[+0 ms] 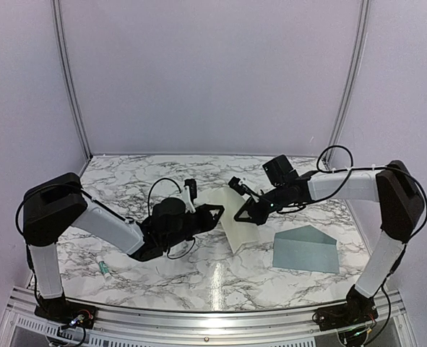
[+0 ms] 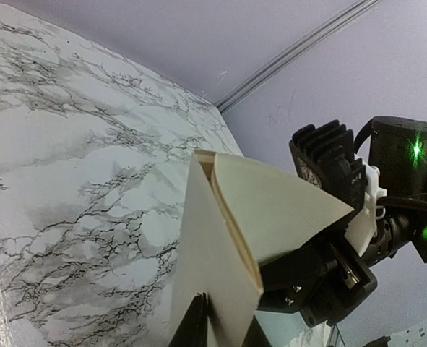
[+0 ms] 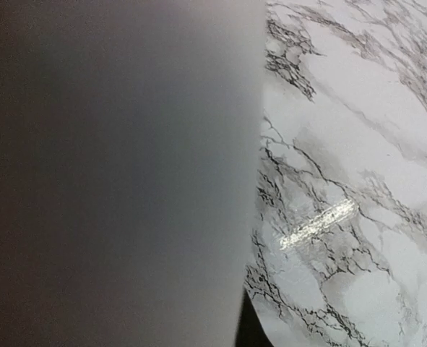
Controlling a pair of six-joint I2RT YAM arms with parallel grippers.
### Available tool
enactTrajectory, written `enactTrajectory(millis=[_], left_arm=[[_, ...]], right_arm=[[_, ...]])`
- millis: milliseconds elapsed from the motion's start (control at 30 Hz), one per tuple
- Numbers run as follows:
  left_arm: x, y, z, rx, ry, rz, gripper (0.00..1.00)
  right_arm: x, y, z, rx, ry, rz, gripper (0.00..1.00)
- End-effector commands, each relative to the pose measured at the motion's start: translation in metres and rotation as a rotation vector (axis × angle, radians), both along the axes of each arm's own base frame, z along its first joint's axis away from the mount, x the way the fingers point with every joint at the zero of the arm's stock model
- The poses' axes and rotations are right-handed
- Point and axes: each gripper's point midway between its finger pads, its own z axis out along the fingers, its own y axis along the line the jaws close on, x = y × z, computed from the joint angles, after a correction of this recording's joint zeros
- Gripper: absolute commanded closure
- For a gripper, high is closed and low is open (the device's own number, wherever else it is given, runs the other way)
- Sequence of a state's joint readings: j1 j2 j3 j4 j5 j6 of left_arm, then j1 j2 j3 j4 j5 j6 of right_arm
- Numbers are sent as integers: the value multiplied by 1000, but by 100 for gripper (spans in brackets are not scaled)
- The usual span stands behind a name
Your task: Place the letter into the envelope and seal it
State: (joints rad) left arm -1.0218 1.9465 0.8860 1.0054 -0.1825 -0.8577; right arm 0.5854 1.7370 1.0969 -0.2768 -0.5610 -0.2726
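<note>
Two black-and-white robot arms.
Left arm and right arm: blocky black joints, white tubular links, looping black cables, black left gripper and right gripper; a smooth black housing bears a green light.

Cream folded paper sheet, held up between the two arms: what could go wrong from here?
1. The cream folded paper sheet is pinched by the left gripper, with the right gripper at its other edge; uneven pulling could crease or tear it.
2. Its layers gape in the left wrist view, so the fold may spring open.
3. The flat blue-grey paper envelope lies unheld; the sheet could push it away.
</note>
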Motion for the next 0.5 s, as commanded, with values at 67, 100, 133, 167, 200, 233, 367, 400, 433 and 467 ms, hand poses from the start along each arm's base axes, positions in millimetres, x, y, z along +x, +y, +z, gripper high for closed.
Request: enactTrajectory(millis=[67,100,133,167,200,233,367,400,433,467], left_arm=[[-1,1,-8,-46,55,-1,78],[0,2,-11,-46,69,6,75],[-1,4,-16,-46,86,14,68],[-1,7,-20,-44,100,20,64],[-1,8,-22,-45,106,26,61],[-2,10,-25,-39,115,31,59],[-5,25,-32,-16,128,65,57],[-5,29,-33,-11,130,75,57],[-6,33,-31,-12,129,84,57],[-7,36,-31,-9,129,91,57]], right_arm=[[26,-1,-4,-69,-27,-99,94],[28,-2,-8,-88,-19,-102,94],[31,-2,-13,-111,-14,-103,94],[33,-3,-21,-139,3,-103,95],[35,-2,-26,-162,16,-98,96],[37,-2,-34,-188,33,-93,97],[43,-2,-52,-250,60,-95,96],[43,-2,-54,-264,54,-95,96],[45,-1,-57,-286,38,-98,95],[45,-1,-58,-303,23,-100,95]])
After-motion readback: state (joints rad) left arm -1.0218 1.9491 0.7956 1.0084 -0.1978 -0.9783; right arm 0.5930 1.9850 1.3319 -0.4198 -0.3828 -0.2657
